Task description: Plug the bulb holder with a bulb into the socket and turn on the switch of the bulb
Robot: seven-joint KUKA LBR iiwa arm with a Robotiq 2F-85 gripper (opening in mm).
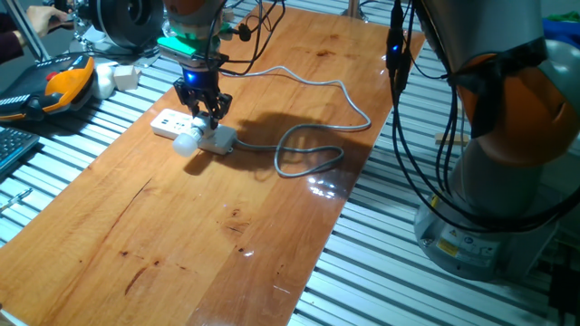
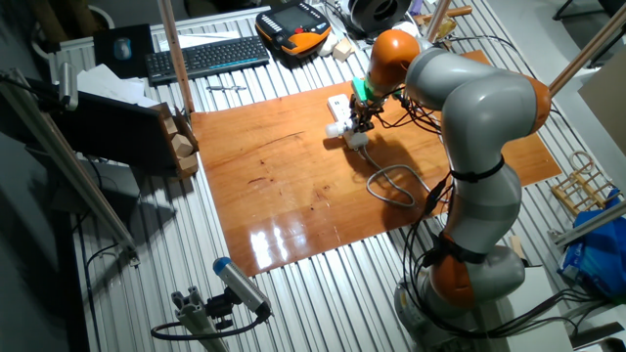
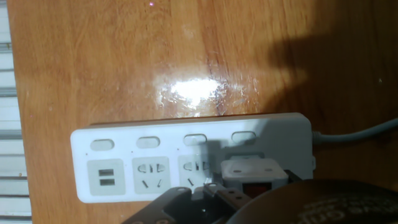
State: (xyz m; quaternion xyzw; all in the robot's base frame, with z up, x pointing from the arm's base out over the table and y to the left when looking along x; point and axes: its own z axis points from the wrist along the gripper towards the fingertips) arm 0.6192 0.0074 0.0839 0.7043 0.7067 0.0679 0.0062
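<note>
The bulb holder (image 3: 255,174) is sitting plugged into the socket (image 3: 186,163) at its cable end, bulb (image 1: 186,143) jutting sideways. The pincer (image 1: 207,119) is hovering just above the socket; it is gripping the bulb holder.

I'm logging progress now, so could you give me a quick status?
Gripper over bulb holder, jaws closed on it. Holder sits in socket. Nothing in the way.

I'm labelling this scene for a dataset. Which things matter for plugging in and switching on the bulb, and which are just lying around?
Job:
bulb holder
bulb
socket with grey cable
gripper

Lying about:
keyboard
orange-and-black pendant
wooden block
</note>
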